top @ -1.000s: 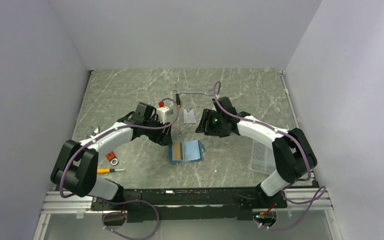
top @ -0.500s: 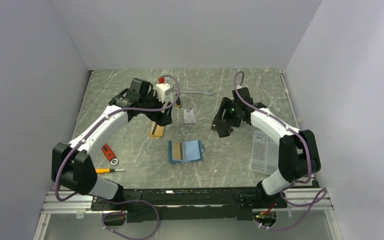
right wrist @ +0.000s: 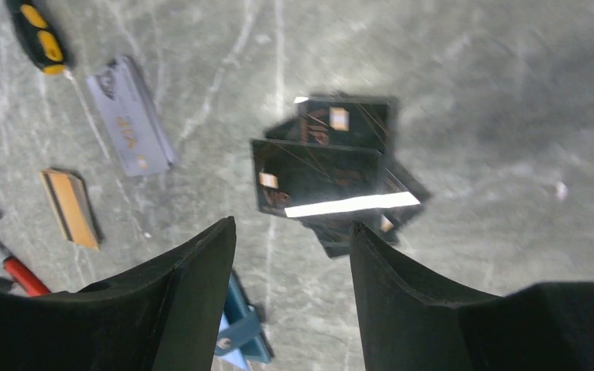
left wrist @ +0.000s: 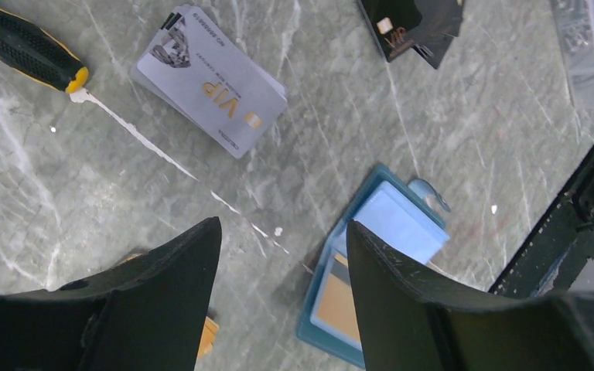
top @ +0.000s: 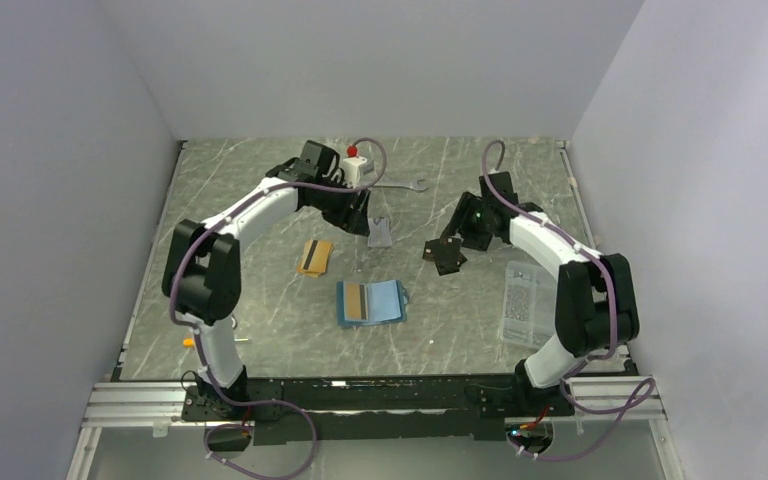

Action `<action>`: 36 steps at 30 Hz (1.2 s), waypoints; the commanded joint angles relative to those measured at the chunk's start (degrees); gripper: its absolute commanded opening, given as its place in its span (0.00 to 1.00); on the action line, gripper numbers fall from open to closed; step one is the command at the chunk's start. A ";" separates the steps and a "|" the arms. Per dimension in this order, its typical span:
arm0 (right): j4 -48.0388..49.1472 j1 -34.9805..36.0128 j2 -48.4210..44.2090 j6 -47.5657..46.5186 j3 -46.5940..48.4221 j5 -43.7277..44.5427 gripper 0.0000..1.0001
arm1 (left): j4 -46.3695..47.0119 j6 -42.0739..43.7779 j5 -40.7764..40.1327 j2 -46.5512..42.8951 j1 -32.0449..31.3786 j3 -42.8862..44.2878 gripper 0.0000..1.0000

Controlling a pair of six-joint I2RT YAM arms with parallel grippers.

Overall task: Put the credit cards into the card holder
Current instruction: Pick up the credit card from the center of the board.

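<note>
The teal card holder (top: 385, 301) lies open at mid-table, an orange-gold card (top: 357, 302) in its left pocket. More orange-gold credit cards (top: 314, 257) lie stacked to its left, and dark credit cards (top: 445, 256) are fanned out to its upper right. My left gripper (top: 358, 217) hovers open beside a pile of grey cards (top: 380, 232). In the left wrist view the left gripper (left wrist: 282, 224) is empty, with the card holder (left wrist: 402, 220) below. My right gripper (right wrist: 292, 224) is open and empty just short of the dark cards (right wrist: 325, 170).
A clear plastic box (top: 523, 303) lies at the right. A wrench (top: 400, 186) sits at the back. A black-and-yellow screwdriver (left wrist: 23, 46) lies by the grey cards (left wrist: 213, 93). A red-handled tool (right wrist: 19, 274) shows at the edge of the right wrist view.
Both arms have drawn back from the card holder toward the far side. The orange-gold stack and the dark cards now lie uncovered on the table.
</note>
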 commanded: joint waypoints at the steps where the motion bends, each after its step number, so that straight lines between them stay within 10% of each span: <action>1: 4.27 1.79 5.50 -0.62 9.04 -3.65 0.58 | 2.95 -4.85 -0.50 4.65 0.03 4.43 0.65; 17: 12.66 6.45 30.11 1.24 28.72 -14.60 0.52 | 9.98 -15.21 -2.14 17.46 0.92 6.71 0.64; 36: 20.44 7.81 35.54 5.86 24.93 -20.32 0.46 | 6.55 -16.43 -1.97 25.65 1.78 12.13 0.44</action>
